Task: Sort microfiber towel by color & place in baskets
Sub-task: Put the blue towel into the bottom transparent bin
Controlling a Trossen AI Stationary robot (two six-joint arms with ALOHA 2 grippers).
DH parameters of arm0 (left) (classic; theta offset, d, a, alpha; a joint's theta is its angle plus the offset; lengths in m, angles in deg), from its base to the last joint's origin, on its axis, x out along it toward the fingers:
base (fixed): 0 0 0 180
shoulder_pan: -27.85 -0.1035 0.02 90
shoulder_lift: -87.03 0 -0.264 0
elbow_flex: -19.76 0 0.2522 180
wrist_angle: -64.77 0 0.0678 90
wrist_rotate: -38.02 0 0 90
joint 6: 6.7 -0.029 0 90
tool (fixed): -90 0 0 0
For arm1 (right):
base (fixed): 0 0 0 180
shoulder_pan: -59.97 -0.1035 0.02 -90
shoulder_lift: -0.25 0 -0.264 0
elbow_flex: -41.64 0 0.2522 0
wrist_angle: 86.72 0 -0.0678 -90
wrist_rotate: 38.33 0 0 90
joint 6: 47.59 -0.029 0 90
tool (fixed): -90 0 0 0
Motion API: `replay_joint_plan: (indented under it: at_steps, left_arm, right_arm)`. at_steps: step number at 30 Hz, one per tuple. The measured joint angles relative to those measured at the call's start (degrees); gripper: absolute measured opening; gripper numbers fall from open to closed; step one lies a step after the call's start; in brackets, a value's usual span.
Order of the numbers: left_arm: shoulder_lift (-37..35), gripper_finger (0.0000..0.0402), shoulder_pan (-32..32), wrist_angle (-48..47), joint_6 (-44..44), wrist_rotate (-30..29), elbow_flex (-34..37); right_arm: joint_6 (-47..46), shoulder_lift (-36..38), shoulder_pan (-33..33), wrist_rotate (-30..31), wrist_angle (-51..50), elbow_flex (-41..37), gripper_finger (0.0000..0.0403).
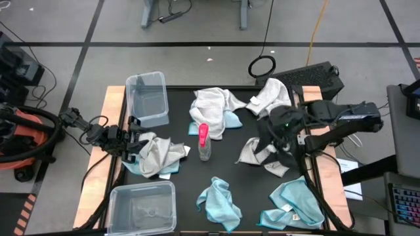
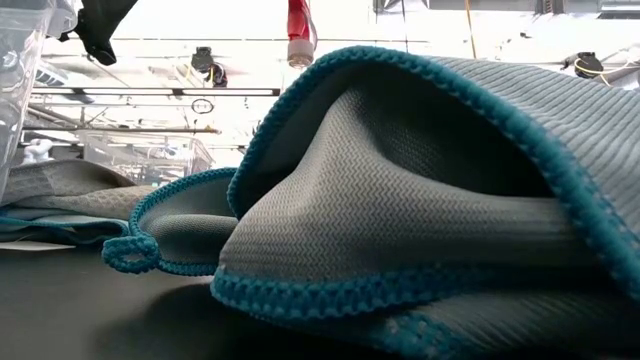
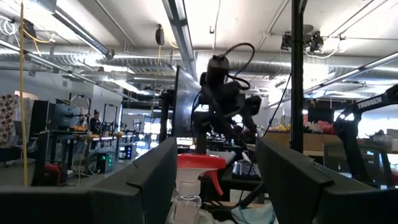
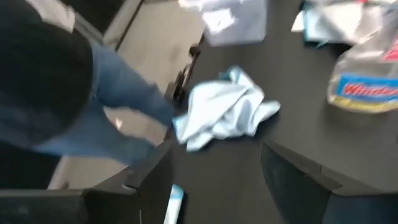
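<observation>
Several towels lie on the black mat. A white towel lies over a blue one (image 1: 157, 156) by the left edge. A white and blue heap (image 1: 213, 108) and a white towel (image 1: 269, 95) lie toward the far side. A white towel (image 1: 251, 151) sits right of centre. Two blue towels (image 1: 220, 200) (image 1: 295, 206) lie on the near side, and the first shows again in the right wrist view (image 4: 221, 115). One clear basket (image 1: 147, 98) stands far left, the other (image 1: 141, 206) near left. My left gripper (image 1: 134, 145) (image 3: 214, 180) is open and level at the left pile's edge. My right gripper (image 1: 278, 157) (image 4: 214, 180) is open, next to the white towel right of centre.
A clear spray bottle with a pink top (image 1: 204, 141) stands mid-table between the arms; its top (image 3: 199, 167) shows ahead of my left fingers. A blue-edged towel (image 2: 420, 200) fills the low view. A person in jeans (image 4: 118, 81) stands at the table's near edge.
</observation>
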Motion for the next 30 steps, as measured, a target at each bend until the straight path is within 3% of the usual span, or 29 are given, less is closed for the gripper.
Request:
replay_joint_plan:
  at_steps: [5,9,13,19,30]
  left_arm:
    - [-0.02,0.0224,0.01,0.01,0.01,0.0,0.0]
    - [0.0,0.0224,0.02,0.0,0.0,0.0,0.0]
    - [0.0,0.0224,0.0,0.0,0.01,0.0,0.0]
    - [0.0,0.0224,0.02,0.0,0.02,0.02,0.0]
    - [-0.01,0.0224,0.02,0.0,0.02,0.0,0.0]
  right_arm:
    - [1.79,-2.18,-3.24,6.0,-8.86,0.0,0.0226]
    - [-6.57,-3.56,-5.35,11.08,-16.59,0.0,0.0226]
    - [-15.4,-3.93,-9.11,15.84,-12.37,-0.02,0.0226]
    - [-18.63,-8.17,-13.82,26.09,-8.53,0.0,0.0226]
    - [-34.35,-17.51,-26.01,21.94,-8.8,-0.02,0.0226]
